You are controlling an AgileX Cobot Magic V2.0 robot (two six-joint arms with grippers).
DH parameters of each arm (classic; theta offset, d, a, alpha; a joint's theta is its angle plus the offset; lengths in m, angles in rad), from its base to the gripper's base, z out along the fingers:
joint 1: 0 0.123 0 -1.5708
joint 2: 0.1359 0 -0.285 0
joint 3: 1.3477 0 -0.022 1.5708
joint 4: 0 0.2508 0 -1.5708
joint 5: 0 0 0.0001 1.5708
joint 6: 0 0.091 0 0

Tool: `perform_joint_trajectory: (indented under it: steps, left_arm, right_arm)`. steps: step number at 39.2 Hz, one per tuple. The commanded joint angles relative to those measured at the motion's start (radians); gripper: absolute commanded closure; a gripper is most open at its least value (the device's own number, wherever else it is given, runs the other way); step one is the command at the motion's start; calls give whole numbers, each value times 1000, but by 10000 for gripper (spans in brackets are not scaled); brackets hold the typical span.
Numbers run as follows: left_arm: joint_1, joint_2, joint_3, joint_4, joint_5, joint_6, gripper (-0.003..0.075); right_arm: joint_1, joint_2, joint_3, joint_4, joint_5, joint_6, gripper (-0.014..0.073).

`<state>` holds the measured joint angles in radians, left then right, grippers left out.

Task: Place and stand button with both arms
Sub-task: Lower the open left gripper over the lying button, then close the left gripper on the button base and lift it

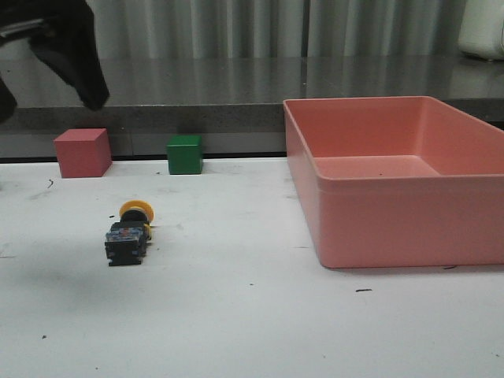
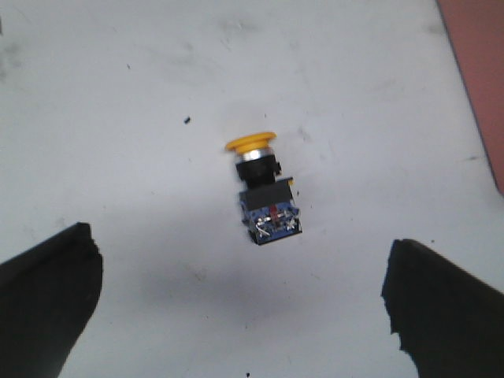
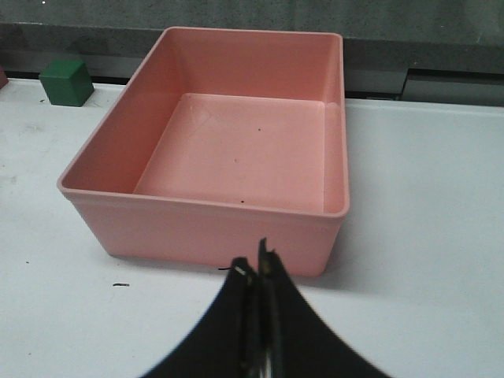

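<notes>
Since the button [image 1: 128,233] lies on its side on the left part of the desk [image 1: 236,315], with nothing gripping it, standing it up is work not yet begun, as I judge it. High at the far left of the front view hangs the left arm [image 1: 67,47], well clear of the desk. Its wrist camera looks straight down on the button, and the two dark fingers [image 2: 47,303] are spread wide, one to each side of it and touching nothing. That pose reads as a hover before a descent, the opening wide enough to take the part between.

Behind, near the back edge, sit a red cube [image 1: 82,153] and a green cube [image 1: 185,154], both well apart from the button.

As for the button itself, its yellow cap [image 2: 251,142] points toward the back edge, then comes a black neck, then a dark blocky base with blue and red bits facing the robot. It looks small and top-heavy, so it may tip when set on its base.

To the right stands a pink bin [image 1: 409,228], with nothing in it. Before it, the right gripper [image 3: 256,272] shows its fingers pressed together, holding nothing.
</notes>
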<state>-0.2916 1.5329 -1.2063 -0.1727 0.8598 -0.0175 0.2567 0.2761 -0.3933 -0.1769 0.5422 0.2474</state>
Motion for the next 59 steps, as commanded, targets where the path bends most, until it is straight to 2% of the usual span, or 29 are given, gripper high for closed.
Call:
perform_joint_trajectory:
  steps: [1,8,15,24,35,37,40,50,54,59]
  left_arm:
    - [-7,78,-144,-36,94,-43,29]
    - [-7,301,-350,-46,266,-132,29]
    - [-8,485,-516,-48,397,-145,29]
    - [-32,615,-624,-48,404,-173,29]
    - [-49,657,-630,-48,404,-174,34]
    - [-53,657,-630,-46,404,-174,57]
    - [-56,659,-630,-46,404,-174,132]
    - [-56,667,-630,-20,404,-156,454]
    - [-56,667,-632,-10,404,-156,529]
    - [-56,667,-632,-9,404,-147,554]
  right_arm:
    - [-6,8,-26,-23,-78,-8,663]
    - [-6,8,-26,-23,-80,-8,663]
    - [-6,8,-26,-23,-87,-8,663]
    - [-6,8,-26,-23,-88,-8,663]
    - [-6,8,-26,-23,-90,-8,663]
    - [-6,8,-26,-23,-90,-8,663]
    - [-6,8,-26,-23,-91,-8,663]
    - [-6,8,-26,-23,-91,-8,663]
    - [-6,8,-26,-23,-91,-8,663]
    - [-6,8,-26,-23,-91,-8,663]
